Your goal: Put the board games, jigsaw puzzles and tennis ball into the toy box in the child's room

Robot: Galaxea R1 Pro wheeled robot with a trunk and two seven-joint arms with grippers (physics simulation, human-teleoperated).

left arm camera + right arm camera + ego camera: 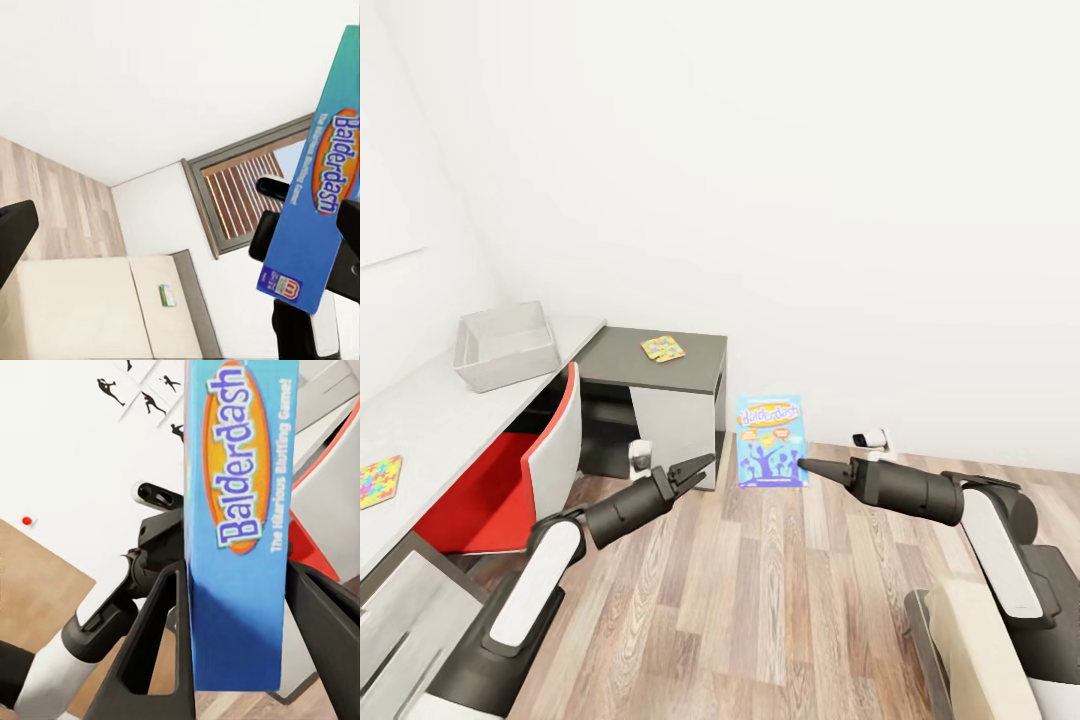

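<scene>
Flat blue printed "Balderdash" board game box (pixel 771 441) held upright above wood-plank floor (pixel 780 600), pinched at 1 edge by right gripper (pixel 801 465), left gripper (pixel 705 462) spread just beside; judged light, stiff, smooth-faced, best gripped across thin edges.

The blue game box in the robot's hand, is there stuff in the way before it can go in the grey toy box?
Nothing visible blocks it. The right gripper holds the blue game box up over open floor, and the toy box sits open-topped on the table. The red chair is lower down.
</scene>
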